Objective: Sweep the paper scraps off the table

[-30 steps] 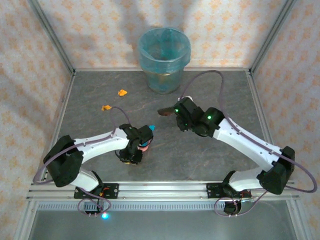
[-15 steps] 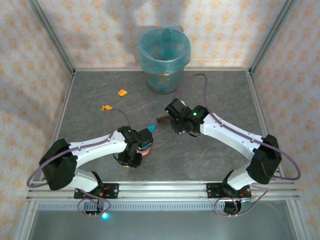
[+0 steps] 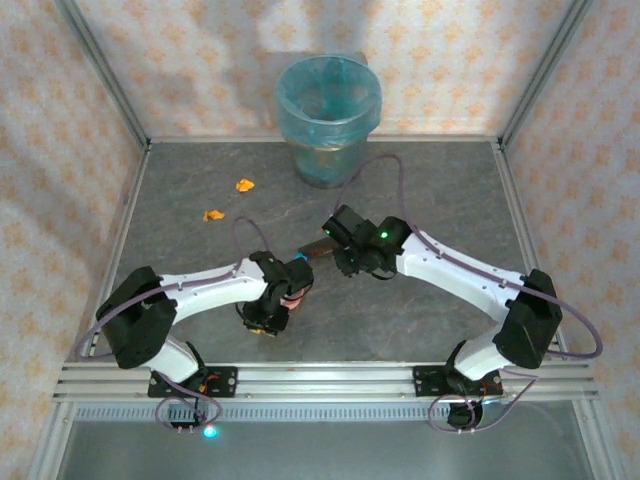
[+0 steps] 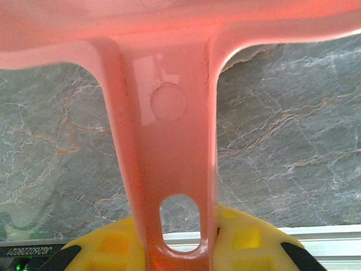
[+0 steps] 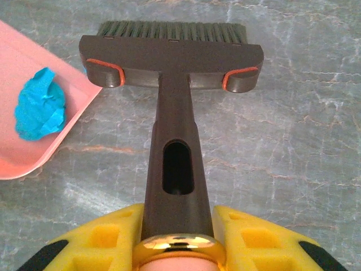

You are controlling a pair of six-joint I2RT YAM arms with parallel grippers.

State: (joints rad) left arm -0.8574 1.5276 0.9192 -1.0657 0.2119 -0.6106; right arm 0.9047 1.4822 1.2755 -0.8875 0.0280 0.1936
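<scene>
Pink dustpan (image 4: 169, 141): left gripper (image 4: 180, 245) clamping its handle, holding pan low as catcher. Right gripper (image 5: 175, 234) squeezing brush (image 5: 172, 51) handle, bristles sitting just beside dustpan, ready for pushing. Blue scrap (image 5: 39, 104) lying inside dustpan; orange scraps (image 3: 244, 184) lying on table (image 3: 450, 190), well beyond dustpan.

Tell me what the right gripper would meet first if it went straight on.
Beyond the brush that the right gripper holds, probably bare table; the pink dustpan lies just left of that line, though depth is unclear.

dustpan (image 4: 169, 141): cut off at top | left fingers (image 4: 242, 245): cut off below
</scene>
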